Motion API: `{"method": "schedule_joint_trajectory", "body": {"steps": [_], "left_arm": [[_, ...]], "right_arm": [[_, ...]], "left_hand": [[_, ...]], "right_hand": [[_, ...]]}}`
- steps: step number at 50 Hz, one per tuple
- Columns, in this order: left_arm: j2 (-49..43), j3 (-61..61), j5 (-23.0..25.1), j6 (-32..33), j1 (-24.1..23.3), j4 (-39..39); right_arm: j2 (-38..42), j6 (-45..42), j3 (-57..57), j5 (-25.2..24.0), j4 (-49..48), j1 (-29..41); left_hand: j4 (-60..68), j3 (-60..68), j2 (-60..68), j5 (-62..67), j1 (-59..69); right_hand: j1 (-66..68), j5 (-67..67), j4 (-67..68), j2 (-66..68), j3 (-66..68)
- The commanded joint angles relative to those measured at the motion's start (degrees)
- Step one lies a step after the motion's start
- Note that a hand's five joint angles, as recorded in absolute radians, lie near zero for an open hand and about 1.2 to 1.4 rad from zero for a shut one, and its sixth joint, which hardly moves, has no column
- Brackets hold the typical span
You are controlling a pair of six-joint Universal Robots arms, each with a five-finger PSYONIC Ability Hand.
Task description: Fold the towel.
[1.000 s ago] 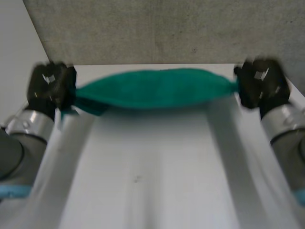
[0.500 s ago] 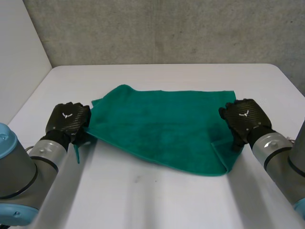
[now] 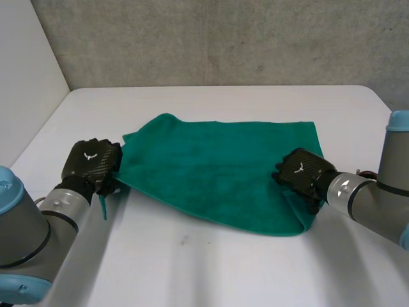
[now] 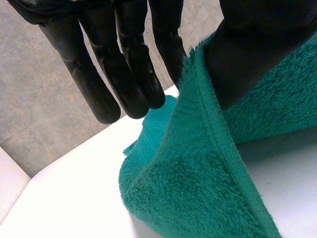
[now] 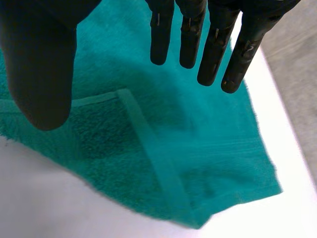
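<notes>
The green towel (image 3: 217, 166) lies spread on the white table (image 3: 192, 268), doubled over, with a turned-up flap at its near right corner. My left hand (image 3: 92, 163) is at the towel's near left corner. In the left wrist view the hemmed edge of the towel (image 4: 198, 188) rises between the thumb and the fingers (image 4: 119, 64), pinched there. My right hand (image 3: 301, 171) hovers over the towel's right part, near the flap. Its fingers (image 5: 218, 39) are straight and spread from the thumb, above the towel (image 5: 188, 134), holding nothing.
A grey wall (image 3: 223, 38) runs behind the table's far edge and a white wall (image 3: 25, 77) stands at the left. Bare table lies in front of the towel and beyond it.
A second ago both hands held the towel stretched in the air. It now lies on the table. The right hand has let go and moved inward over the towel; the left keeps its corner.
</notes>
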Motion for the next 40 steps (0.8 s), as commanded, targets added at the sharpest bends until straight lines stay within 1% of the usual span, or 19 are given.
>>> {"method": "schedule_joint_trajectory", "body": {"steps": [1, 4, 6, 10, 11, 14, 19, 22, 26, 29, 30, 32, 34, 35, 36, 37, 38, 40], "left_arm": [[0.00, -0.05, 0.00, 0.00, 0.05, 0.00], [0.00, -0.14, 0.00, 0.00, 0.05, 0.00], [0.00, -0.14, 0.00, 0.00, 0.05, -0.09], [0.00, -0.23, 0.00, 0.00, -0.03, -0.17], [0.00, -0.32, 0.00, 0.00, -0.03, -0.18], [0.08, -0.32, -0.09, 0.09, 0.05, -0.44], [0.09, -0.14, 0.00, 0.00, 0.05, -0.61], [0.09, -0.14, 0.00, 0.00, 0.05, -0.61], [0.09, -0.23, 0.00, 0.09, 0.05, -0.79], [0.09, -0.23, -0.09, 0.36, 0.14, -0.88], [0.09, -0.32, -0.09, 0.53, 0.32, -1.05], [0.00, -0.40, -0.09, 0.62, 0.75, -2.01], [-0.35, -0.32, 0.00, 0.45, 0.93, -2.98], [-0.53, -0.23, 0.00, 0.44, 0.93, -3.42], [-0.96, 0.03, 0.00, 0.44, 0.93, -4.12], [-1.32, 0.12, 0.09, 0.53, 1.02, -4.39], [-1.76, 0.30, 0.09, 0.53, 1.02, -4.66], [-3.42, 1.00, 0.09, 0.53, 1.19, -4.92]], "right_arm": [[5.29, 0.28, -5.10, 0.73, 3.03, 0.09], [7.04, 0.36, -6.33, 1.00, 3.12, 0.00], [8.19, 0.36, -6.95, 1.26, 3.21, 0.09], [8.80, 0.54, -7.39, 2.31, 3.12, -0.08], [8.80, 0.80, -7.39, 2.84, 2.86, -0.26], [8.80, 2.12, -7.39, 3.63, 1.89, -0.35], [8.28, 4.31, -6.43, 5.48, -1.10, -0.70], [8.01, 4.93, -5.98, 5.39, -1.10, -0.87], [6.88, 8.00, -5.19, 5.74, -1.36, -2.98], [4.07, 12.57, -3.70, 6.01, -1.45, -5.35], [2.32, 15.28, -2.22, 6.01, -1.54, -6.58], [1.26, 16.61, -1.16, 6.01, -1.71, -7.11], [-3.91, 21.09, 3.83, 5.92, -3.46, -9.30], [-5.33, 22.06, 5.34, 5.92, -4.26, -9.92], [-6.83, 23.03, 6.75, 5.92, -5.22, -10.54], [-8.15, 23.82, 8.24, 5.92, -6.19, -11.06], [-10.77, 25.57, 10.95, 6.01, -8.37, -12.29], [-13.16, 27.51, 13.34, 6.01, -10.49, -13.61]], "left_hand": [[11.43, 11.61, 11.34, 15.82, 13.38], [11.43, 11.61, 11.34, 15.82, 13.38], [11.43, 11.61, 11.34, 15.82, 13.38], [11.43, 11.61, 11.34, 15.82, 13.38], [11.43, 11.61, 11.34, 15.82, 13.38], [11.43, 11.61, 11.34, 15.82, 13.38], [11.43, 11.61, 11.34, 15.82, 13.38], [11.43, 11.61, 11.34, 15.82, 13.38], [11.43, 11.61, 11.34, 15.82, 13.38], [11.43, 11.61, 11.34, 15.82, 13.38], [11.43, 11.61, 11.34, 15.82, 13.38], [11.43, 11.61, 11.34, 15.82, 13.38], [11.43, 11.61, 11.34, 15.82, 13.38], [4.80, 4.97, 4.70, 9.18, 6.75], [-12.59, -12.42, -12.68, -8.21, -10.64], [-20.92, -20.75, -21.02, -16.54, -18.97], [-27.17, -27.00, -27.26, -22.79, -25.22], [-29.76, -29.58, -29.85, -25.37, -27.80]], "right_hand": [[9.61, 5.44, 4.98, 6.73, 5.27], [10.45, 6.28, 5.82, 7.57, 6.11], [13.63, 9.46, 9.00, 10.75, 9.29], [29.08, 24.91, 24.45, 26.20, 24.74], [41.12, 36.94, 36.48, 38.24, 36.77], [57.68, 53.50, 53.04, 54.80, 53.33], [59.18, 55.00, 54.54, 56.30, 54.83], [59.18, 55.00, 54.54, 56.30, 54.83], [59.18, 55.00, 54.54, 56.30, 54.83], [59.18, 55.00, 54.54, 56.30, 54.83], [59.18, 55.00, 54.54, 56.30, 54.83], [59.18, 55.00, 54.54, 56.30, 54.83], [59.18, 55.00, 54.54, 56.30, 54.83], [59.18, 55.00, 54.54, 56.30, 54.83], [59.18, 55.00, 54.54, 56.30, 54.83], [59.18, 55.00, 54.54, 56.30, 54.83], [59.18, 55.00, 54.54, 56.30, 54.83], [59.18, 55.00, 54.54, 56.30, 54.83]]}}
